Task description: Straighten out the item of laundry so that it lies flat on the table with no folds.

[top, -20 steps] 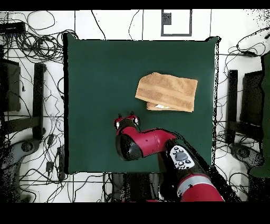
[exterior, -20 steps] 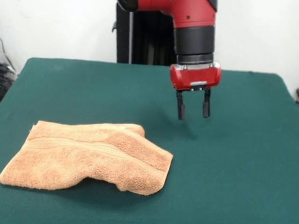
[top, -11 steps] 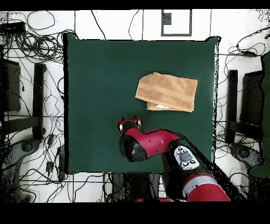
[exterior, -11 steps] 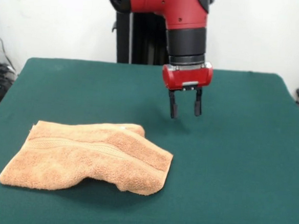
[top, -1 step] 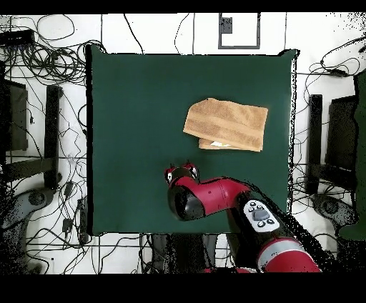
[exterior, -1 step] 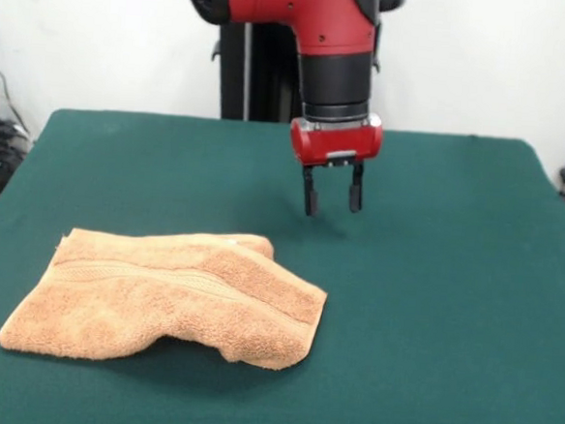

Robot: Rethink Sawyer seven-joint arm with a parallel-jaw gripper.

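Seen from the front, a dark green worktop (exterior, -1 step: 450, 311) fills the room's foreground beneath a plain white wall, with a black post rising behind its far edge. A folded orange-tan towel (exterior, -1 step: 165, 296) lies toward the near left corner, its woven band stripe running across the upper layer and one flap doubled over the rest. The red and black arm (exterior, -1 step: 315, 20) hangs its pincer (exterior, -1 step: 332, 191) above bare felt, well apart from the towel, its two dark fingers (exterior, -1 step: 310, 193) held apart and empty. The right half of the worktop lies open out to its edge.

From overhead, the worktop (top, -1 step: 136, 107) sits amid tangled cables on a pale floor. The towel (top, -1 step: 226, 124) rests near the right edge, about midway along it. The arm (top, -1 step: 214, 200) reaches in over the bottom edge, the pincer (top, -1 step: 181, 171) below and left of the towel. Green felt stretches unbroken toward the left and top edges.
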